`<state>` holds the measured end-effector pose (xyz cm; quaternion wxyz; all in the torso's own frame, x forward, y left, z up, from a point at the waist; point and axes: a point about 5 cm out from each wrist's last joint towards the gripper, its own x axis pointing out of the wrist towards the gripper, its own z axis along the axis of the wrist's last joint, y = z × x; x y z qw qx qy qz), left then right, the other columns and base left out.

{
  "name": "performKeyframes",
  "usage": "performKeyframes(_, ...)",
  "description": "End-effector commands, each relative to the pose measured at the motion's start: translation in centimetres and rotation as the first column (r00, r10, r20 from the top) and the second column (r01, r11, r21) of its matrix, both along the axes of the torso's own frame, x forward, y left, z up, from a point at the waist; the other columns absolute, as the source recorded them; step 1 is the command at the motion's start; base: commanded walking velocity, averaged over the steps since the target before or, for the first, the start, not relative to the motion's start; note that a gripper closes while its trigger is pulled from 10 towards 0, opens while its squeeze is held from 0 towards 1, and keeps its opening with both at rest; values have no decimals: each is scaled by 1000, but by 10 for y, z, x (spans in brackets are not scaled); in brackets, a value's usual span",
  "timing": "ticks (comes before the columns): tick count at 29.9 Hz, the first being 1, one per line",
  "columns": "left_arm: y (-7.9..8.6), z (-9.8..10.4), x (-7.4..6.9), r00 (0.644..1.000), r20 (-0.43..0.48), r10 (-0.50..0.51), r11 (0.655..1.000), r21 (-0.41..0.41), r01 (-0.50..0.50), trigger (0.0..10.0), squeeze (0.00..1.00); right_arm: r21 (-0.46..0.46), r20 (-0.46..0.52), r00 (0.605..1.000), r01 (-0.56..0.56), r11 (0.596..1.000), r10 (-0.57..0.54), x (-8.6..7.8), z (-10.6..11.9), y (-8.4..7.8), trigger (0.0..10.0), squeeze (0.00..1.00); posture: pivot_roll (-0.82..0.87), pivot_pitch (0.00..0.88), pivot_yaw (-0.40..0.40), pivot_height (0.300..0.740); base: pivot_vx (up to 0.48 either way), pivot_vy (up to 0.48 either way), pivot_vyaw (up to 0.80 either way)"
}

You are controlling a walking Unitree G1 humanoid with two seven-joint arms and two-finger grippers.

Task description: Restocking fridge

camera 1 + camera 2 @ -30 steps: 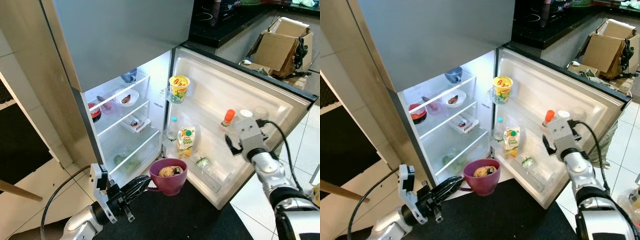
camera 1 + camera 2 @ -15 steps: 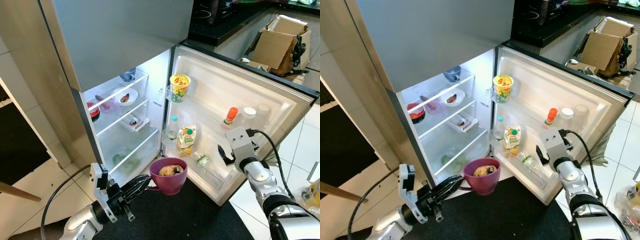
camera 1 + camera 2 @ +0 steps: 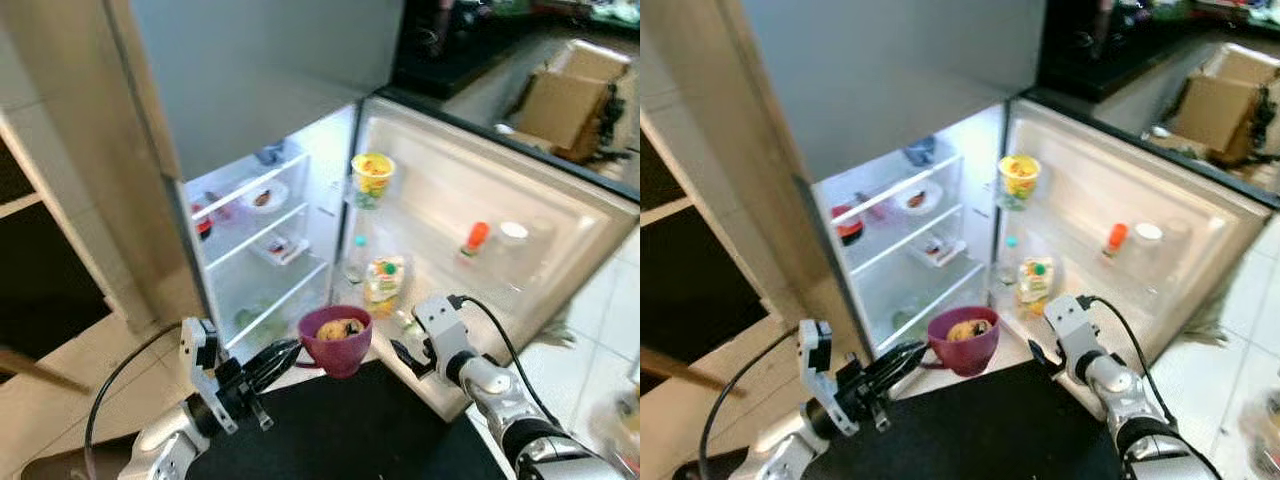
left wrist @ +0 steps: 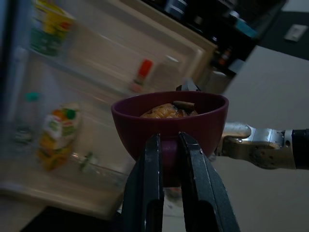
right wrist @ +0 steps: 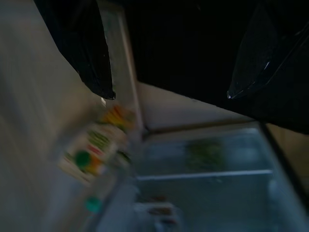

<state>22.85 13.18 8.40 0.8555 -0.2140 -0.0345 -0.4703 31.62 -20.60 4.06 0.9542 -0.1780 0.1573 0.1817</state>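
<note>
The fridge (image 3: 262,250) stands wide open, its smooth grey freezer door (image 3: 265,70) shut above, and the lit white cavity is crossed by clear glass shelves. The swung-out fridge door (image 3: 520,190) shows pale moulded plastic with shallow racks. Beyond it sits crumpled brown cardboard (image 3: 568,95) by a dark tabletop (image 3: 460,50). Everything is a touch blurred.

On the door racks: a yellow tub (image 3: 371,176) up high, a green-and-orange juice carton (image 3: 384,283) lower down beside a clear bottle (image 3: 357,260), and a small bottle with an orange cap (image 3: 475,238) further along. Inside on the shelves are a blue cup (image 3: 921,151), a white dish (image 3: 262,197) and a red bowl (image 3: 849,227).

Now the star: a glossy, rounded purple bowl (image 3: 336,341), held low in front of the open fridge, just below the door racks, with something tan and lumpy (image 4: 165,110) piled inside. The left claw (image 4: 168,159) pinches it, two slim black fingers (image 4: 146,193) closed on the bowl's side handle.

The right claw (image 3: 410,352) hovers low near the bottom door rack, just right of the bowl; its dark fingers (image 5: 91,53) sit spread apart, holding nothing.
</note>
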Motion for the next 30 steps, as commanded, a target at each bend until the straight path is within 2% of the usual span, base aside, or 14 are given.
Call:
performKeyframes(1, 0, -1, -1, 1000, -3, 13, 1000, -7, -13, 10000, 0, 4, -31, 999, -7, 1000, 7, -4, -5, 1, 10000, 0, -36, 43, -9, 740, 0, 0, 769)
performKeyframes(12, -6, 4, 3, 1000, 11, 26, 1000, 7, -26, 10000, 0, -22, -36, 999, -7, 1000, 7, -2, -3, -4, 10000, 0, -33, 44, -12, 740, 0, 0, 769)
performKeyframes(23, -8, 2, 7, 998, 28, 51, 997, 59, -53, 10000, 0, -22, -18, 1000, 13, 1000, -13, -1, 0, -6, 10000, 0, -32, 41, -13, 740, 0, 0, 769)
performKeyframes(30, -8, 6, 11, 992, 86, 95, 990, 99, -103, 10000, 0, -33, 12, 999, 46, 998, -46, 2, 3, -8, 10000, 0, -32, 44, -13, 740, 0, 0, 0)
